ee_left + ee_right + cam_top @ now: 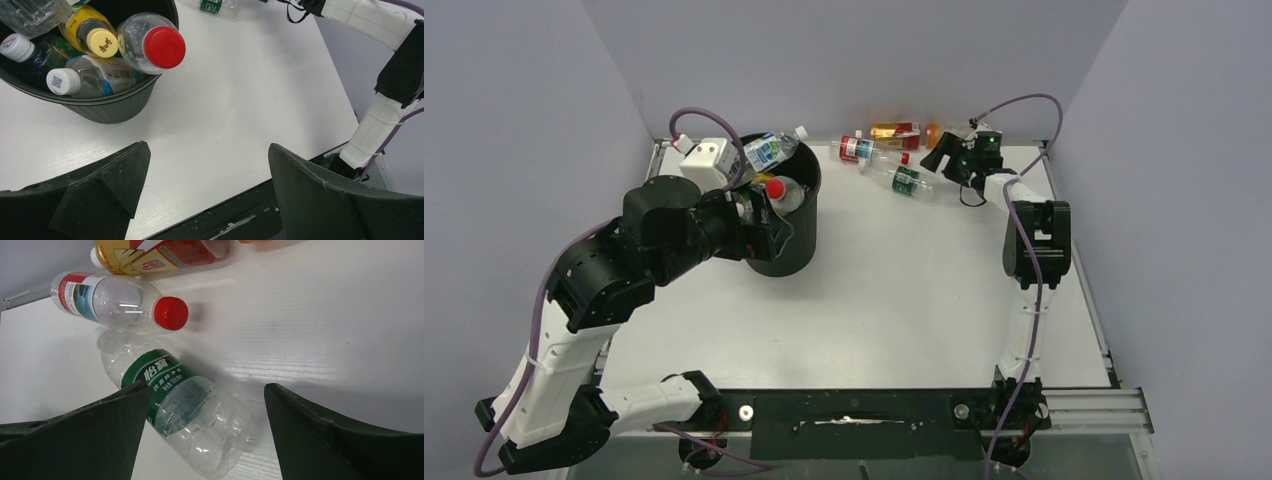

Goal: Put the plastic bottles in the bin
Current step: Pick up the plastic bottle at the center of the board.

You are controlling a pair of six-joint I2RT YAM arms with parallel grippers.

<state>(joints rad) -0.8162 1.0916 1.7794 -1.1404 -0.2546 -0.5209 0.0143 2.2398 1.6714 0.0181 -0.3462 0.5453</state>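
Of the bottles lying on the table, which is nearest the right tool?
The green-labelled clear bottle, lying just before the open right tool; the red-capped bottle and the orange bottle lie farther off.

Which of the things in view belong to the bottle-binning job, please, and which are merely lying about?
Job:
- black bin
- binned bottles
- green-label bottle
- loose red-capped bottle
- orange bottle, by the far wall

Not the job:
- purple cables
- black rail, at the near edge
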